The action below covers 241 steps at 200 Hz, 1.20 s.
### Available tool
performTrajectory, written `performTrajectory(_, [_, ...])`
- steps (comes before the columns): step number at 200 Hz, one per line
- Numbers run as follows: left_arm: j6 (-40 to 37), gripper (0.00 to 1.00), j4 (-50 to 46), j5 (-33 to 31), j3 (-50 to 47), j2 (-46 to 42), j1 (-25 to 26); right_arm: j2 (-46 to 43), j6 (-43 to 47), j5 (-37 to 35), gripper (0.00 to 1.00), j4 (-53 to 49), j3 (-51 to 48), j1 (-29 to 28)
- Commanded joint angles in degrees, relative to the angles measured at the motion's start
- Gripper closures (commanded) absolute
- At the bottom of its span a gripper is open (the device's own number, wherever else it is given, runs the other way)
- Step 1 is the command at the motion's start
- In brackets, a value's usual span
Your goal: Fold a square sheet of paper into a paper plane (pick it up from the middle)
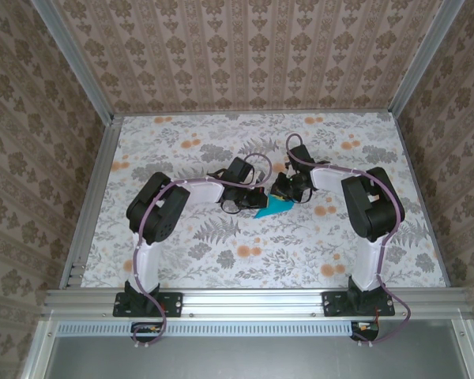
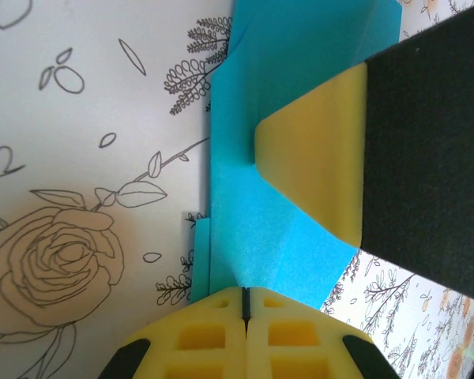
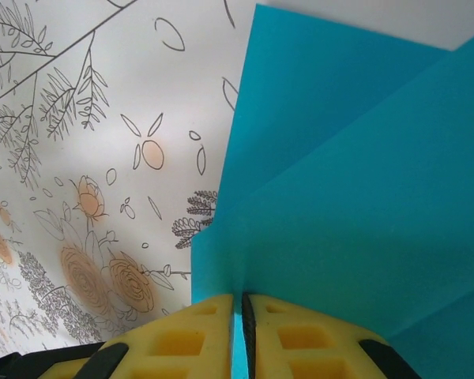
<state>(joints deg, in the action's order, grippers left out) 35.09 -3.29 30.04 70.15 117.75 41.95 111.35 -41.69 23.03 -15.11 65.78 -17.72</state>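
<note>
1. Left end effector (image 2: 245,294): clamped fully, and I read it as pinching the near edge of the square sheet of paper (image 2: 257,134). The sheet runs straight ahead of its tips, low over the surface (image 2: 87,118).
2. Right end effector (image 3: 241,300): still part open at the same sheet, with a blue strip showing in the slit between its pads. The paper spreads ahead and to the right of its tips in overlapping layers, so it is already partly folded.
3. In the left wrist view, one yellow finger of the right end effector comes in from the right, ahead of the left tips and over the paper. I cannot tell whether it is pressing down.
4. My read of the step: a two-handed fold, with only the left pinch holding a flap while a crease gets set.
5. To do it well:
   - Move both end effectors together, with no pulling apart, because thin paper tears or slips.
   - Line up the flap edge with the layer beneath before flattening.
   - Stay low to the surface so the sheet doesn't sag or twist.
6. Risk: the end effectors sit close together, so a small offset could skew the crease.
</note>
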Motion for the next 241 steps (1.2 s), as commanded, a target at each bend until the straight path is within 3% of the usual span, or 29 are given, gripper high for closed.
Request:
performTrajectory(1, [-0.46, 1.0, -6.99, -1.83, -1.07, 3.86, 0.31, 1.5, 1.85, -1.69, 0.86, 0.4, -1.81, 1.4])
performTrajectory(92, [-0.55, 1.0, -7.66, -1.92, -1.51, 3.97, 0.32, -2.33, 4.19, 11.12, 0.86, 16.67, -7.68, 3.97])
performTrajectory(161, [-0.9, 1.0, -8.63, -2.27, -0.72, 4.17, 0.33, -2.98, 4.49, 8.78, 0.88, 13.28, -9.87, 0.93])
performTrajectory(241, [-1.59, 1.0, -11.2, -2.97, -1.33, 3.99, 0.28, -1.57, 6.34, 8.49, 0.89, 15.36, -9.62, 7.07])
